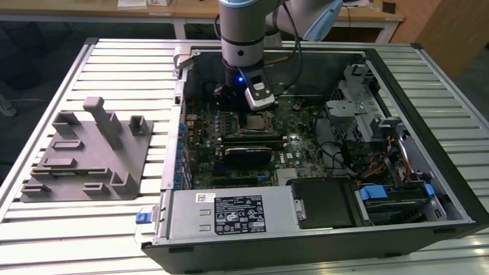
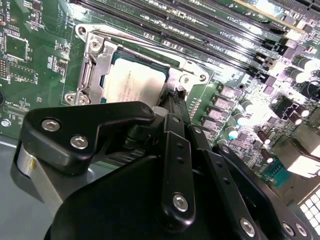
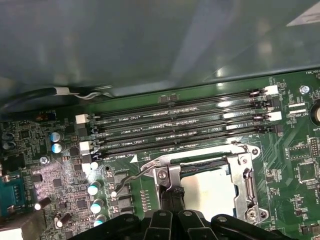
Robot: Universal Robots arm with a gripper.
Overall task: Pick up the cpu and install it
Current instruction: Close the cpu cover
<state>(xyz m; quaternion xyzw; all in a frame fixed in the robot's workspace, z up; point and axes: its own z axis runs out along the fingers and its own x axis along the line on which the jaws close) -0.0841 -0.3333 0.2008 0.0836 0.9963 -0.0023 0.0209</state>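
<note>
The cpu (image 2: 132,82) lies flat inside its socket on the green motherboard, silver top up, with the metal socket frame (image 2: 95,60) around it. It also shows as a pale square, the cpu (image 3: 210,187), in the first wrist view, and small in the exterior view as the cpu (image 1: 255,121). My gripper (image 2: 172,102) is shut with nothing between its tips. Those tips hang just over one edge of the socket, close to the thin wire lever (image 3: 132,177). In the first wrist view the gripper (image 3: 172,197) reaches the same edge. The arm (image 1: 243,51) comes straight down into the open case.
Several empty memory slots (image 3: 180,130) run alongside the socket. A black finned module (image 1: 248,154) sits beyond them. The case walls (image 1: 413,114), a drive cage (image 1: 355,112) and the power supply (image 1: 229,215) hem the board in. A grey plastic block (image 1: 84,152) stands outside at the exterior view's left.
</note>
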